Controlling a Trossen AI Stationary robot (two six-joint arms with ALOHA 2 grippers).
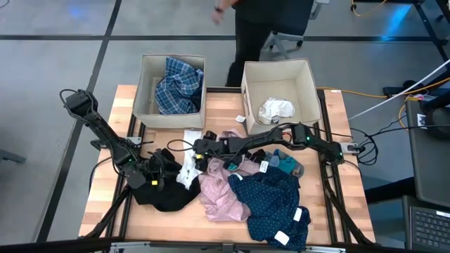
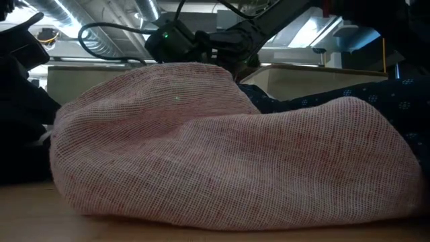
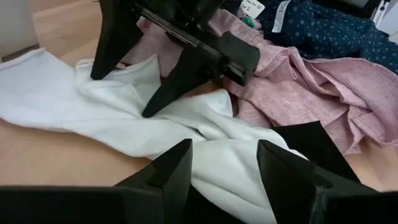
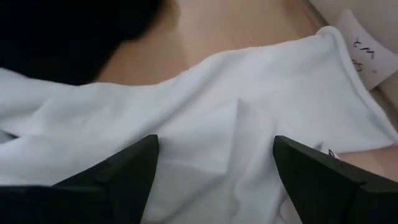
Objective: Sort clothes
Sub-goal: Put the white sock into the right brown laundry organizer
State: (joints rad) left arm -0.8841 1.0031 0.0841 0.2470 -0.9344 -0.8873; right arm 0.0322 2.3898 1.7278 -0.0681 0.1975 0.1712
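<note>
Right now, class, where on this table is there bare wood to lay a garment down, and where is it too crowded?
Bare wood shows along the table's left edge, beside the black garment, and at the right edge past the navy dotted garment. The middle is crowded: white garment, pink garment, teal socks, and both open grippers, left gripper and right gripper.

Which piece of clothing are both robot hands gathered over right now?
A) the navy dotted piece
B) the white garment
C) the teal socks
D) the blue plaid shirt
B: the right hand hangs open right above the white garment, and the left wrist view shows the left hand open at the same white cloth, while the blue plaid shirt lies in a bin.
</note>
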